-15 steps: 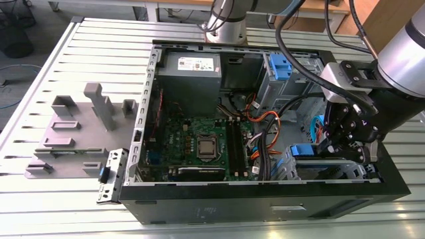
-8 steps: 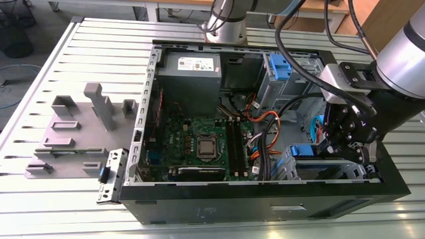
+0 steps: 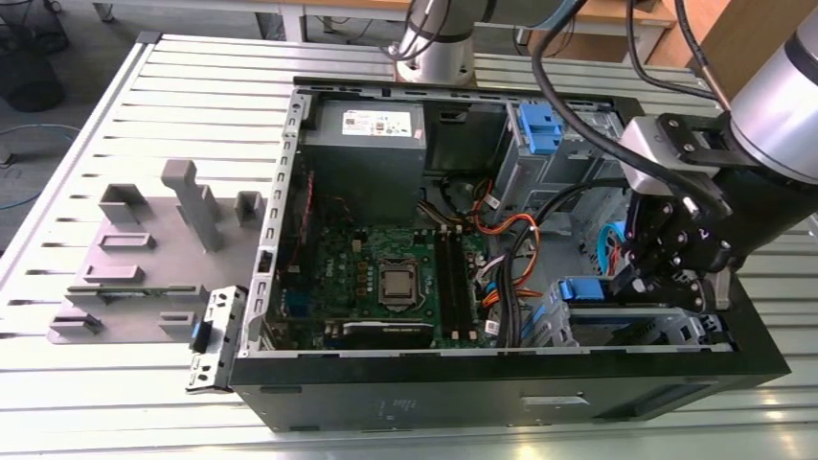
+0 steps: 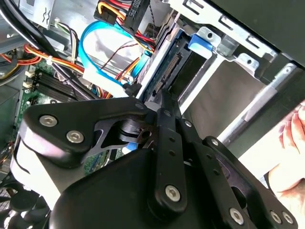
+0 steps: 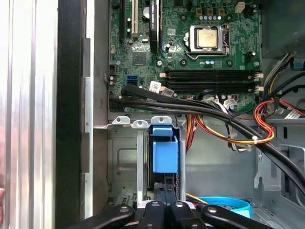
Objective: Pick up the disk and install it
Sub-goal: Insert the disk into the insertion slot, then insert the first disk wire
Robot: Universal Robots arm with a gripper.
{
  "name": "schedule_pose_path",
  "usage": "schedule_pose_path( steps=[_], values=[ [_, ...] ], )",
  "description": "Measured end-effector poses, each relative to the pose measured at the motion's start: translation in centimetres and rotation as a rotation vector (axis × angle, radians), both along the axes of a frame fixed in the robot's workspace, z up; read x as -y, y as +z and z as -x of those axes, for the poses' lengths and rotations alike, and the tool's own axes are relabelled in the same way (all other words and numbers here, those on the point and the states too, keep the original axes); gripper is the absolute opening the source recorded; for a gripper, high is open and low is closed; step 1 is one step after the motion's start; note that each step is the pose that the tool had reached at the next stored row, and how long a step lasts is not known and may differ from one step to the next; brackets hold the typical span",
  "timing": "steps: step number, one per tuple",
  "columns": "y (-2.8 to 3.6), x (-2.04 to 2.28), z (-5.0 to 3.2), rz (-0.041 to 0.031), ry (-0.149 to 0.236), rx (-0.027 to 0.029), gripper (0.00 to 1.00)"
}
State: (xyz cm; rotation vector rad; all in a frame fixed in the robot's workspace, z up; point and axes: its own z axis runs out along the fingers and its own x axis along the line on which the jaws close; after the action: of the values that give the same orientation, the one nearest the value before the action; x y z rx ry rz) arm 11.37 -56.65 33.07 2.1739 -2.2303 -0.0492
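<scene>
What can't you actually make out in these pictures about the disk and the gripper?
- The disk: in the first wrist view it stands edge-on in the drive cage, so its flat faces are hidden by the cage walls.
- The gripper: in the exterior view its tip is dark against the case, so its hold cannot be told.
- How deep the disk sits: the gripper's links cover its near end in both wrist views.

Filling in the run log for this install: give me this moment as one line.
gripper: over the drive bay, at the disk | disk: standing in the bay slot, blue rail visible | case: open
</scene>
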Motion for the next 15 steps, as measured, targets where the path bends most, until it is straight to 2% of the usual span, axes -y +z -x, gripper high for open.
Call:
schedule_pose_path(
  steps=[7, 13, 15],
  values=[
    [1.59, 0.00, 0.00, 0.0000, 0.000, 0.0000, 0.11],
    [1.68, 0.00, 0.00, -0.0001, 0.000, 0.0000, 0.11],
    [1.97, 0.00, 0.00, 0.0000, 0.000, 0.0000, 0.11]
  ],
)
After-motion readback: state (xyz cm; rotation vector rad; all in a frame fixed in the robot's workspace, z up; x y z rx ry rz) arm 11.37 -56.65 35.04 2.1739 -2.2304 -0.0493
